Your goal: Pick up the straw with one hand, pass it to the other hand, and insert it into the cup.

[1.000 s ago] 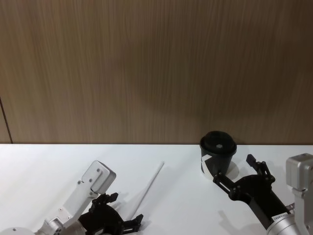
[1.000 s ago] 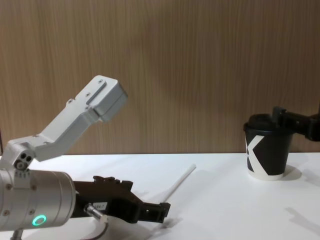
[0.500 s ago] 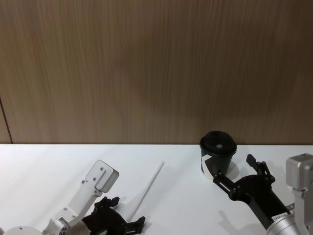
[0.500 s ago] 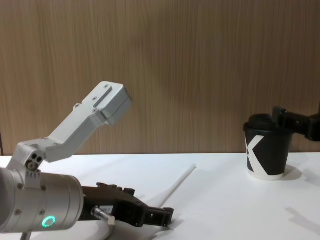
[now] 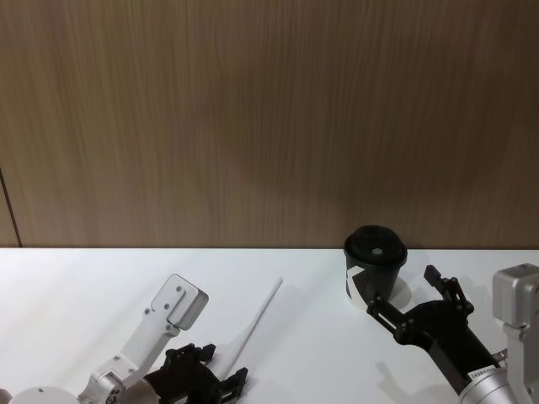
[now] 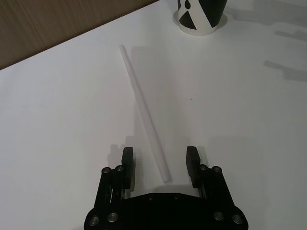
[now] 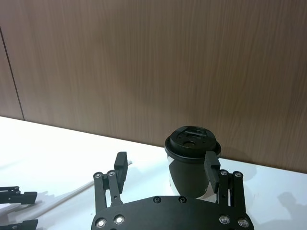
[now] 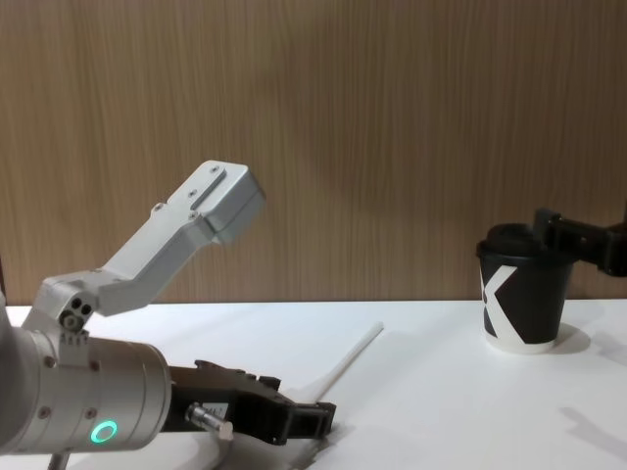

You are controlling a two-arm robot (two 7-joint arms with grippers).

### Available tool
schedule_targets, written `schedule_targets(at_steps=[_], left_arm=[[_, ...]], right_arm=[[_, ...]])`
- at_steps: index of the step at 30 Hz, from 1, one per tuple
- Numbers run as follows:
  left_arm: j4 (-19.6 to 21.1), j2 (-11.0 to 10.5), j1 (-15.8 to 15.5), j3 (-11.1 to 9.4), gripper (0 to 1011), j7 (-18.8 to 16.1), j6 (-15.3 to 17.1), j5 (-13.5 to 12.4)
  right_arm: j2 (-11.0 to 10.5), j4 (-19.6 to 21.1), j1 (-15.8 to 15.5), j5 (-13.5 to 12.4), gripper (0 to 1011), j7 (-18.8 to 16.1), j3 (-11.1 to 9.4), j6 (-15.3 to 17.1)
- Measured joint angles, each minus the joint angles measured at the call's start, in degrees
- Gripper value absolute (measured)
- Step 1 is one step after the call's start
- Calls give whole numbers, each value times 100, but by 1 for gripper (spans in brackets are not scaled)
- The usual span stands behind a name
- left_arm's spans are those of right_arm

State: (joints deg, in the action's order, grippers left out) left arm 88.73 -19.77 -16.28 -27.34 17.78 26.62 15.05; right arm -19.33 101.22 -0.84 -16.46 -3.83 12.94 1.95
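Head view: a plain white table (image 5: 67,286) runs back to a brown wood-grain wall (image 5: 253,126). The straw (image 5: 253,326) lies flat on the table at about 6 o'clock in the frame, its long axis running from 7 o'clock to 1 o'clock, with the far end aimed at the wall. The cup (image 5: 375,269) stands upright at the straw's 3 o'clock, well apart from it. The left gripper (image 5: 221,366) sits at the straw's near end. The right gripper (image 5: 402,290) is at the cup's 5 o'clock, spread wide and holding nothing.

Left wrist view: the left gripper (image 6: 159,155) is spread wide, one finger on each side of the straw's (image 6: 142,108) near tip, gripping nothing.

Right wrist view: the cup (image 7: 192,143) stands just beyond the right gripper (image 7: 166,160).

Chest view: the straw (image 8: 348,362) slants away toward 1 o'clock from the left gripper (image 8: 313,421).
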Motion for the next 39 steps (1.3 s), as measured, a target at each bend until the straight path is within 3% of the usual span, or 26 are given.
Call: schedule_targets(at_steps=[39], left_arm=[[-4,30,-5,7,430,-9,71,-12]], right_arm=[[0,0,0,0,1001,0,0,0]])
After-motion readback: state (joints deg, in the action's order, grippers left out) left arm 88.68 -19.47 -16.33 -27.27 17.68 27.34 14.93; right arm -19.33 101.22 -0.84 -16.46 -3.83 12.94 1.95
